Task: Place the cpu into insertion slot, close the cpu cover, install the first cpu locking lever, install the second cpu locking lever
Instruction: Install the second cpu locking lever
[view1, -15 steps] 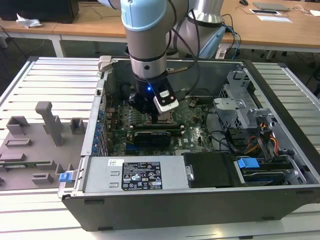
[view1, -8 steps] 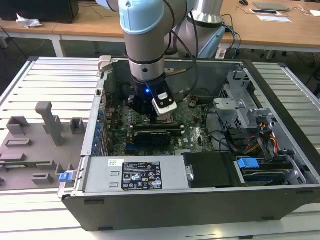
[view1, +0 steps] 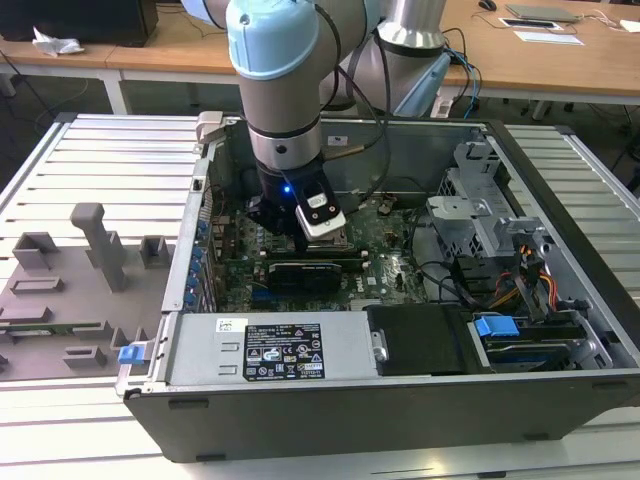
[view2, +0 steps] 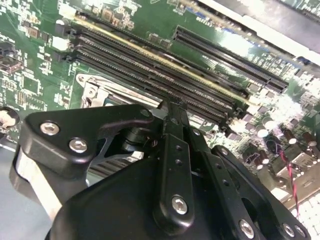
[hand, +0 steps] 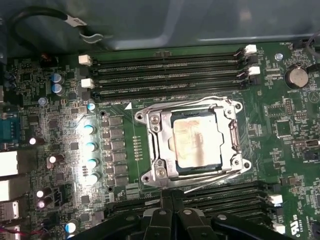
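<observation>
In the exterior view, starting from 9 o'clock, a grey parts tray (view1: 60, 300) lies on the slatted worktop (view1: 120, 150) beside the open computer case (view1: 300, 410). The arm (view1: 285, 100) reaches down into the case from about 12 o'clock. A metal drive cage (view1: 480, 215) sits towards 3 o'clock.

In the first wrist view, a row of lit capacitors (hand: 89, 145) stands to one side of the insertion slot (hand: 169, 150). The cpu (hand: 192, 137) lies flat in the slot, pale metal top up. The cpu cover (hand: 235, 132) is folded down around it, so the chip shows through the cut-out. Memory slots (hand: 165, 75) run along the far side of the socket.

The gripper (hand: 171, 192) hovers just beside the near edge of the cover. Its fingers (hand: 162, 215) are pressed together with nothing between them (the second wrist view shows the same closed tips (view2: 172, 106) over the board). One thin wire lever (hand: 215, 180) runs along the side nearest the fingers and another (hand: 175, 102) along the far side. I cannot tell whether either is hooked.

My judgement is that placing the chip and closing the cover are done, and the lever step is in hand. It calls for the closed tips to bear squarely on a wire and swing it under its catch without slipping onto the board.
</observation>
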